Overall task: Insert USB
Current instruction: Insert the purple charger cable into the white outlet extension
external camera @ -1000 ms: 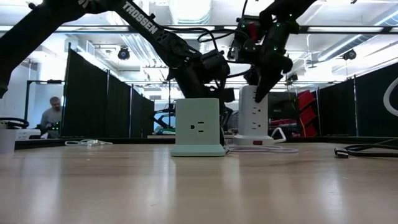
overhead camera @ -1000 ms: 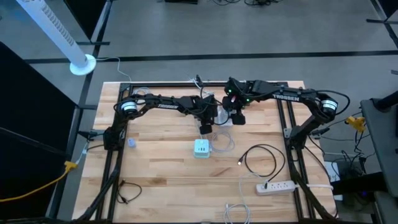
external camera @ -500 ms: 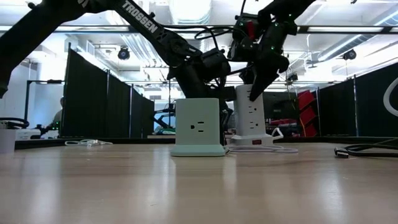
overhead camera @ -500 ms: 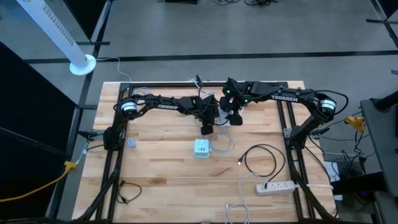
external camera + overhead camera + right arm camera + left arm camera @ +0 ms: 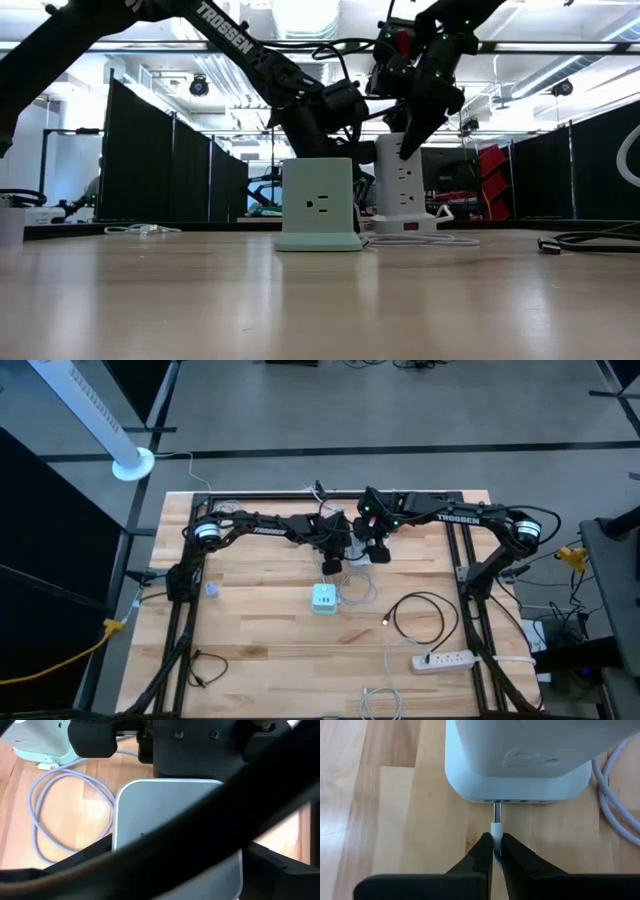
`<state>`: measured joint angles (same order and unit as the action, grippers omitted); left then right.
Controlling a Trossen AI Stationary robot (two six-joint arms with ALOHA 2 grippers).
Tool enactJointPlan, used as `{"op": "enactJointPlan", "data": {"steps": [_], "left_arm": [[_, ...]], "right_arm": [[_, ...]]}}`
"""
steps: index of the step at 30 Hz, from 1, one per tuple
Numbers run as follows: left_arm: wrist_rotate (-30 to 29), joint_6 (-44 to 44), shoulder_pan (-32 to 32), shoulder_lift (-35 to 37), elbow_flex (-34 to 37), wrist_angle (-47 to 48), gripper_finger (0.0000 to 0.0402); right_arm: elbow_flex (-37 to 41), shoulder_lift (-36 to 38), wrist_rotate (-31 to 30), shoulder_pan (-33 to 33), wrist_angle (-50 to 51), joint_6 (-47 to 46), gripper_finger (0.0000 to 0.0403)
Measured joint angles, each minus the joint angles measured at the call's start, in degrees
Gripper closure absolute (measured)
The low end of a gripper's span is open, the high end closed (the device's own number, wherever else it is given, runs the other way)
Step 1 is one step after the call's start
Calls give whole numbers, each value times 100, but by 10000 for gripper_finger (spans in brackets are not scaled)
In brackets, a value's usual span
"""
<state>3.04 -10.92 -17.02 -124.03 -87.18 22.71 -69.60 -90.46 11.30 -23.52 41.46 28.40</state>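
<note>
A white power tower [image 5: 400,185] stands on the wooden table behind a pale green outlet cube [image 5: 318,205]. My left gripper [image 5: 496,837] is low beside the tower's base [image 5: 520,770], shut on a white USB plug. The plug's metal tip [image 5: 496,811] reaches the row of ports at the base's edge; how far in it goes I cannot tell. My right gripper [image 5: 408,135] comes down onto the tower's top [image 5: 165,815] and is closed on it. In the high view the two grippers [image 5: 330,567] [image 5: 375,550] sit close together mid-table. My left gripper pinches the USB plug's white housing [image 5: 496,827] between its two fingertips, which lie along the plug. It comes slanting down toward the tower's base. The metal tip sticks out ahead of the fingers, clear of the table. My right gripper straddles the tower's upper part with one finger [image 5: 95,851] on each side, slanting down from above. The tower stands on its base on the table.
A lavender cable [image 5: 50,820] loops on the table between the cube and the tower. A black cable coil [image 5: 420,615] and a white power strip [image 5: 443,659] lie toward the near right. More thin cables lie at the near edge [image 5: 380,700]. A person shows far off [image 5: 95,190].
My right gripper has shifted slightly toward the left gripper, and the tower's upper part has gone with it. My left gripper has kept still with the plug at the tower's base.
</note>
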Motion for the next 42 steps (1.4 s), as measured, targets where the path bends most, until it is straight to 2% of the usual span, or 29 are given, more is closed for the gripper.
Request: {"op": "enactJointPlan", "data": {"steps": [28,31,34,42], "left_arm": [[92,-42,37,-68,14,-313,386],[103,-55,48,-68,14,-368,386],[121,-47,53,-66,11,-388,386],[120,-26,51,-63,57,-419,386]], "right_arm": [[26,12,-20,-5,-42,-233,108],[24,16,-167,0,114,-234,108],[24,148,-333,8,225,-263,108],[4,745,-269,1,-19,-442,108]]}}
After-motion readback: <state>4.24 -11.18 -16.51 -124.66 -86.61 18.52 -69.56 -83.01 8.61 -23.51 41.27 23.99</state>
